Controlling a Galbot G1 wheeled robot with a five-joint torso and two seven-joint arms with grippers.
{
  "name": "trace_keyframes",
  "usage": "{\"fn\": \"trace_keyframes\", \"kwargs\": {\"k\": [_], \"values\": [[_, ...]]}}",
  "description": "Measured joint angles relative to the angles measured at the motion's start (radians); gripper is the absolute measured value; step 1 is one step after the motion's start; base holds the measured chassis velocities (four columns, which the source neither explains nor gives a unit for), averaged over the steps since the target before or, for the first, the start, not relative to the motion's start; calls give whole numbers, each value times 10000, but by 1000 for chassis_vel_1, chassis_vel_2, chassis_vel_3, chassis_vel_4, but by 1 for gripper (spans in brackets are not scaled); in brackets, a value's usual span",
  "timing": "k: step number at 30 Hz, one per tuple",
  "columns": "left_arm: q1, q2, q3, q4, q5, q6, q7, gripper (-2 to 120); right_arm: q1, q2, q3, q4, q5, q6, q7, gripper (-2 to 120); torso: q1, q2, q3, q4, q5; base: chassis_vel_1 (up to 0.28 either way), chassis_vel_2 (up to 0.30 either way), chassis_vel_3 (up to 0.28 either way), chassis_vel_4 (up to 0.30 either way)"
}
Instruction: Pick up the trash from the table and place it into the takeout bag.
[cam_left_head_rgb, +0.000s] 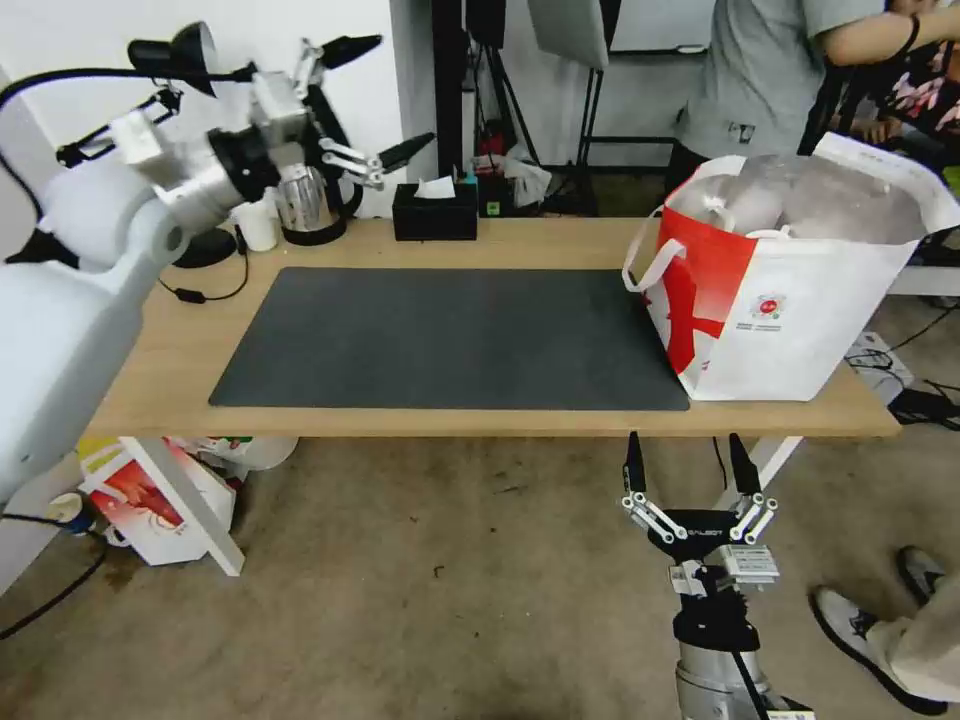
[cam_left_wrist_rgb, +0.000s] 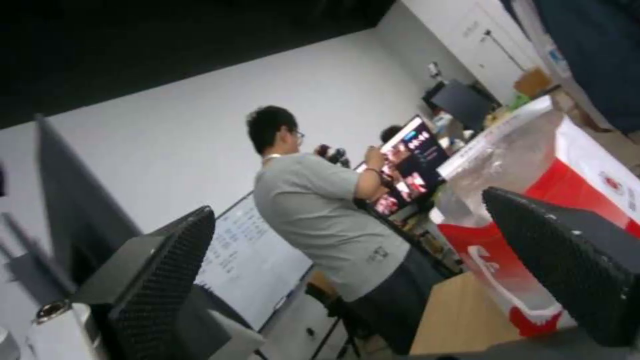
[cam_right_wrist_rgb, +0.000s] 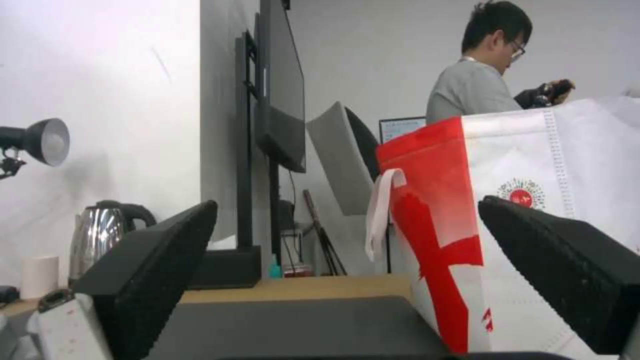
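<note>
Head view shows me the takeout bag (cam_left_head_rgb: 800, 300) standing on the table (cam_left_head_rgb: 180, 350), at the end of the dark mat (cam_left_head_rgb: 450, 335) nearest my right arm. I see no bowl or cup on the mat or on the wood beside the bag. Something pale and crinkly sits inside the bag, but I cannot tell what it is. So I think the picking up is done, or close to done. Next I would only need to check for leftover trash and park my arms.

My left gripper (cam_left_head_rgb: 385, 100) is held up high, far from the bag, above the kettle (cam_left_head_rgb: 300, 205). Its fingers are spread wide and hold nothing. My right gripper (cam_left_head_rgb: 690, 465) hangs low in front of the table edge, just below the bag, fingers pointing up, wide apart, holding nothing.
</note>
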Motion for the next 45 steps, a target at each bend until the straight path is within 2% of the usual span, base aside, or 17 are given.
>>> {"fn": "trace_keyframes", "kwargs": {"k": [3,6,8,11,12,15,20,30,33,34,37,38,45], "values": [[650,37,-542,-246,-26,25,-107,100,0,0,-1,0,0,0,0,100,-1,0,0,3,-1,0,0,0,0],[1747,25,-1536,-639,-38,37,-270,100,0,0,-1,0,0,0,0,100,0,0,0,2,2,0,0,0,0],[2051,1,-1793,-740,-38,42,-309,100,0,-1,0,0,0,0,0,100,0,1,1,3,-1,0,0,0,0],[3624,-173,-3221,-1298,-41,42,-476,100,0,-1,0,0,0,0,0,100,-1,1,1,5,-1,0,0,0,0],[3624,-173,-3221,-1298,-41,42,-476,100,0,-1,0,0,0,0,0,100,-1,1,1,5,-1,0,0,0,0],[4928,-387,-4065,-1784,-136,4,-642,100,0,-1,-1,0,0,0,0,100,-1,1,0,5,-1,0,0,0,0],[6100,-836,-4748,-2396,-224,-52,-1042,100,0,-1,-1,0,0,0,0,100,-1,1,0,2,-1,0,0,0,0],[7392,-1866,-5488,-3129,-110,-99,-1713,100,0,-1,0,0,0,0,0,100,0,1,0,3,0,0,0,0,0],[8084,-2373,-5781,-3572,49,-226,-2224,100,0,-1,0,0,0,0,0,100,-1,1,0,3,0,0,0,0,0],[8084,-2373,-5781,-3572,49,-226,-2224,100,0,-1,0,0,0,0,0,100,-1,1,0,3,0,0,0,0,0],[8696,-3028,-6060,-3981,295,-362,-2613,100,0,-1,1,0,0,0,0,100,-1,1,0,2,1,0,0,0,0],[8696,-3028,-6060,-3981,295,-362,-2613,100,0,-1,1,0,0,0,0,100,-1,1,0,2,1,0,0,0,0],[9907,-4191,-6522,-4672,412,-695,-2982,100,0,-1,0,0,1,0,-1,100,-1,1,0,4,1,0,0,0,0]]}}
